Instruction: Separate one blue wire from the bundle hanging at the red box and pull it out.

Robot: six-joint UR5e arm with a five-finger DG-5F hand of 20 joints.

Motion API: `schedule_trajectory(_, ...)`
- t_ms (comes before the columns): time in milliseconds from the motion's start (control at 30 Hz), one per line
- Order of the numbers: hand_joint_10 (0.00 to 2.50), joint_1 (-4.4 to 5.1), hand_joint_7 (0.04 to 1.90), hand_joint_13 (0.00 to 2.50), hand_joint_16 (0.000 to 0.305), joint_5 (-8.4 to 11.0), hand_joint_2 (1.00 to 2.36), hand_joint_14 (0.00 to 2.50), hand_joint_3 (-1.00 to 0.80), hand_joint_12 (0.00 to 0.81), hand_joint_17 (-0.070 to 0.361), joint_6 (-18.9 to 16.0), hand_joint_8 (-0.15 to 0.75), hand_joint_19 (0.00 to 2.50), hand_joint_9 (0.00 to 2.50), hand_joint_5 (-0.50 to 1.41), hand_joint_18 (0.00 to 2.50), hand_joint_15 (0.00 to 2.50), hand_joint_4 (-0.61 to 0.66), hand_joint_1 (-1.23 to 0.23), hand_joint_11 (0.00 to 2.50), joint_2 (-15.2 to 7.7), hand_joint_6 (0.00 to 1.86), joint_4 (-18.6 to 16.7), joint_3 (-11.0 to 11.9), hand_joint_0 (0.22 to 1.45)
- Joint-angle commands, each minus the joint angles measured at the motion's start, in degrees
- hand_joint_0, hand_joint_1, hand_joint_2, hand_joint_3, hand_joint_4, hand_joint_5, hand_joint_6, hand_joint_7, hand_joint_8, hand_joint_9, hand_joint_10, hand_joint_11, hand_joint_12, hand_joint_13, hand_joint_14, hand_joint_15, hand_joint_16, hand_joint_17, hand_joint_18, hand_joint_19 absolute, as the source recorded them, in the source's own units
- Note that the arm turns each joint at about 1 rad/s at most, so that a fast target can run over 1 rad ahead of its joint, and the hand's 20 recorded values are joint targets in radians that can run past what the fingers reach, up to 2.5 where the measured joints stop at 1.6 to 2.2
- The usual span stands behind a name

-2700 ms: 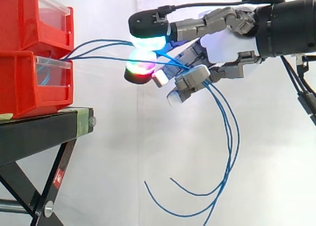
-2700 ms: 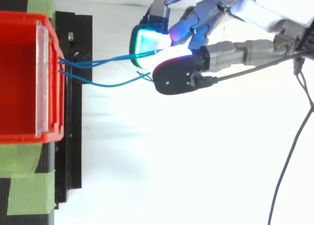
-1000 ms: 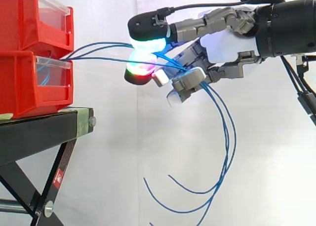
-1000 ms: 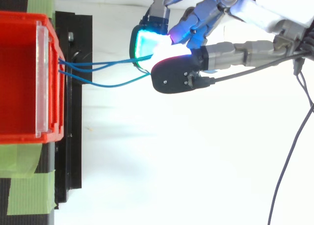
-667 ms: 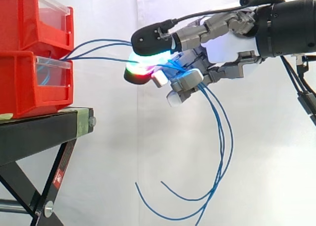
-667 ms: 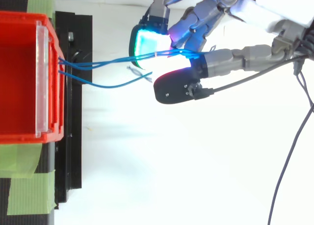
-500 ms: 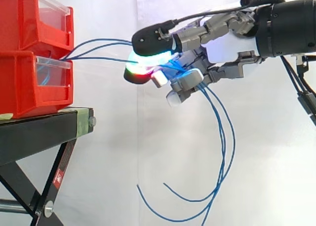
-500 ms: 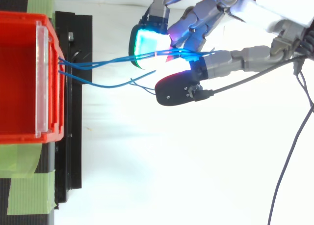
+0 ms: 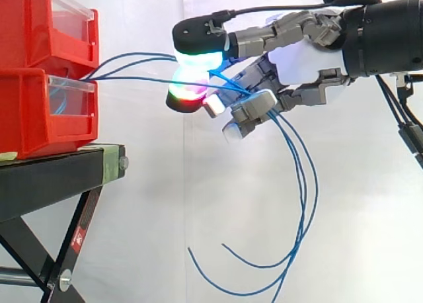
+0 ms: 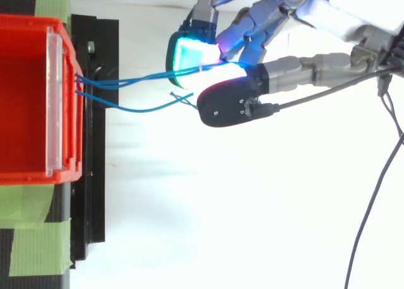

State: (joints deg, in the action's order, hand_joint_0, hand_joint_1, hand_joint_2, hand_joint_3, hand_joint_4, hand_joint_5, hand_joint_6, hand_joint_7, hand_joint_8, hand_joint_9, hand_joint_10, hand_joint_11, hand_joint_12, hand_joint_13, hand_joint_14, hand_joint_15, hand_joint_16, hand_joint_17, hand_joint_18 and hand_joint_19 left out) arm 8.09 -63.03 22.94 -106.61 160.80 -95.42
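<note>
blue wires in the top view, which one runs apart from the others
The lowest wire: it leaves the red bin separately and sags in a curve toward the hand, while the other wires run close together into it.

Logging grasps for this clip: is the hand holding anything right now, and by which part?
The hand holds the blue wires mid-length, caught among its curled fingers and thumb; their free ends hang below.

Glossy plastic bins (image 9: 39, 111), matt stand (image 9: 46, 184)
</note>
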Motion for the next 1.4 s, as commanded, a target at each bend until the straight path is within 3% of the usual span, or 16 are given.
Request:
schedule_trajectory(0,0.02,0.00,1.05,1.29,0.054,0.01,1.02,0.27,-0.31,0.333,0.120,0.00,0.384,0.81,1.05,-0.23,0.70,1.68,0.21,-0.66,1.07,0.00,0.83,0.04,-0.03,0.60)
schedule_trajectory(267,0.02,0.00,1.04,1.31,0.053,-0.08,1.01,0.25,-0.38,0.340,0.120,0.00,0.392,0.82,1.07,-0.22,0.71,1.67,0.22,-0.62,1.06,0.00,0.83,-0.04,-0.03,0.58)
schedule_trajectory(833,0.02,0.09,1.07,1.30,0.056,-0.08,1.00,0.18,-0.46,0.354,0.127,0.00,0.405,0.81,1.05,-0.22,0.70,1.68,0.22,-0.68,1.04,0.00,0.81,0.04,-0.03,0.53)
schedule_trajectory(1367,0.02,0.18,1.15,1.36,0.053,-0.08,1.01,0.18,-0.38,0.332,0.119,0.00,0.399,0.83,1.13,-0.18,0.71,1.68,0.20,-0.57,1.03,0.00,0.74,0.04,-0.03,0.59)
